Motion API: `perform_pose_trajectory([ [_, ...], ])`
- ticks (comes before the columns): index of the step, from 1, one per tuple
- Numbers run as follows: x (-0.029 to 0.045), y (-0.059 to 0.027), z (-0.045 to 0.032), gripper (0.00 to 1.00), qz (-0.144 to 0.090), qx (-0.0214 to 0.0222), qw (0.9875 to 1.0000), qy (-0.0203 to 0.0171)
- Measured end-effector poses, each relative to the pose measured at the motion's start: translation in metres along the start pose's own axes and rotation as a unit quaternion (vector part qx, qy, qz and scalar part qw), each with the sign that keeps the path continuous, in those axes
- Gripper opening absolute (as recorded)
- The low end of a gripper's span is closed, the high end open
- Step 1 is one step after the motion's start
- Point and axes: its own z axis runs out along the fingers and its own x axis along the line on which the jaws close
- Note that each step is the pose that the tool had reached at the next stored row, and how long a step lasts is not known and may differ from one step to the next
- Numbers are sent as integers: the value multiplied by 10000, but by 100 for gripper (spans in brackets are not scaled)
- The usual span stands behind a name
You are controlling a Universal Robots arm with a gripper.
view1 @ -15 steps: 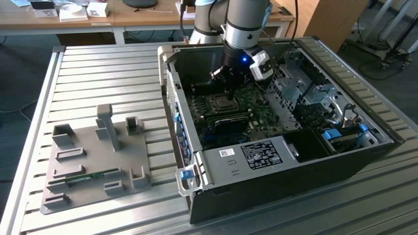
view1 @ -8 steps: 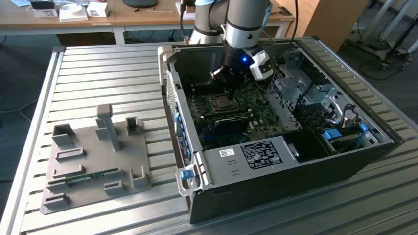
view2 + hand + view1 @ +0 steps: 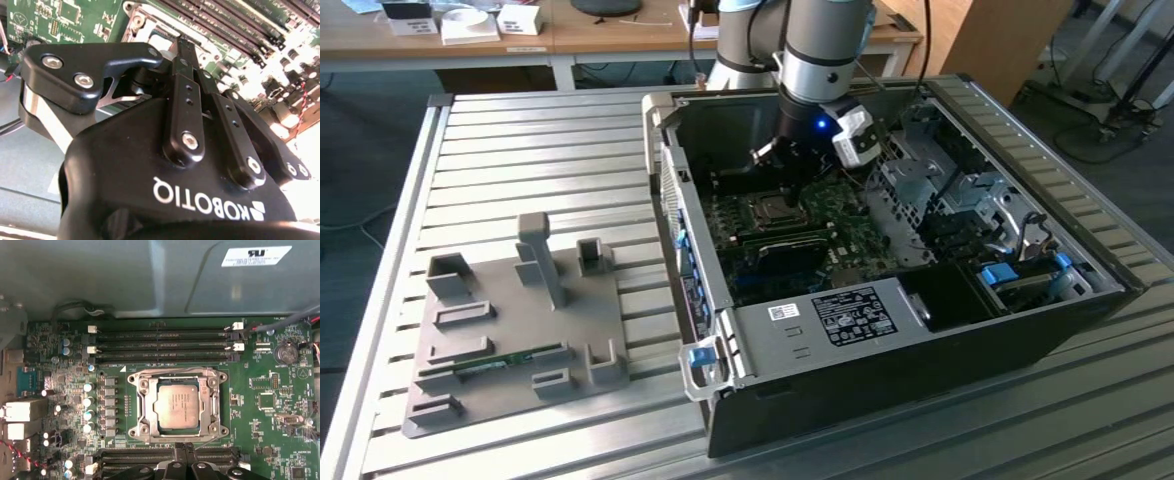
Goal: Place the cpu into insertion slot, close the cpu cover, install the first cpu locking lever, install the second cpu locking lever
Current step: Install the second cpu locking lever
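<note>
Gripper [image 3: 186,449] — 1 cpu [image 3: 178,403] seemingly seated.

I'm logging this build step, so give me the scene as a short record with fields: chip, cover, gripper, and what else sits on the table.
cpu: seated in the insertion slot, silver top up
cpu cover: down, framing the chip
gripper: fingers together, empty, at the socket's edge above the green motherboard
computer case: open, lying on the slatted table
grey fixture tray: at the exterior view's left, holding a green memory stick
</note>
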Motion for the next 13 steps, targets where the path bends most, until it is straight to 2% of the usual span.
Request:
perform_pose_trajectory([
  [5,-1,-44,-1,11,0,0,10000,0],
  [13,11,-52,0,11,0,-1,10000,-1],
])
